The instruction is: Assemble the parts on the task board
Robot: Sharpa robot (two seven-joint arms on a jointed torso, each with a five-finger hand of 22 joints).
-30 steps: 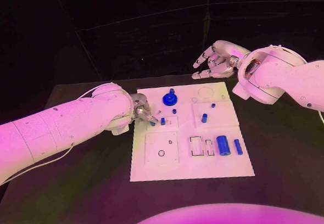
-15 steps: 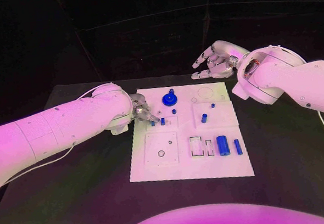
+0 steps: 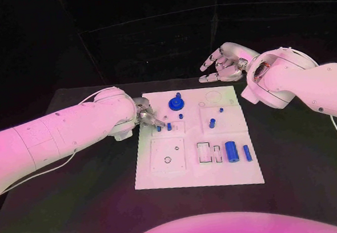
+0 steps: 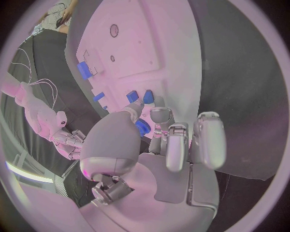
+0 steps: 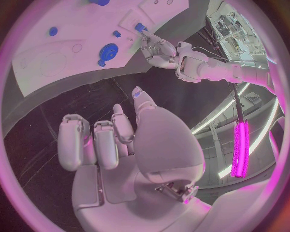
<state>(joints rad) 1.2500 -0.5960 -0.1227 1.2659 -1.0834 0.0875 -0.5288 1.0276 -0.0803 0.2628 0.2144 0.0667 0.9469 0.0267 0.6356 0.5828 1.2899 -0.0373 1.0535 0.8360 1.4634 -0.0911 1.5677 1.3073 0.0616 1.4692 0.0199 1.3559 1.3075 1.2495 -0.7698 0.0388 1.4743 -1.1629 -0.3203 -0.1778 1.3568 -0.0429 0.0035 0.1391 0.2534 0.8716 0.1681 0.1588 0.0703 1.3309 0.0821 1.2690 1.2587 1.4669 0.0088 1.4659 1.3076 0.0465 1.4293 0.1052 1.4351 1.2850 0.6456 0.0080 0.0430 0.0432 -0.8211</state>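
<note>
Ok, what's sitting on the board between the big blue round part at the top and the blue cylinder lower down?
In the head view, between the round part and the cylinder stands a small blue peg on the task board.

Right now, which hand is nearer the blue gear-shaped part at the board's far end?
Left. The left hand sits beside the blue gear-shaped part; the right hand hovers beyond the task board.

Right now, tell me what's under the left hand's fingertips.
The left hand sits over the task board's left edge. In the left wrist view its fingertips hover just above small blue pegs standing on the board.
</note>
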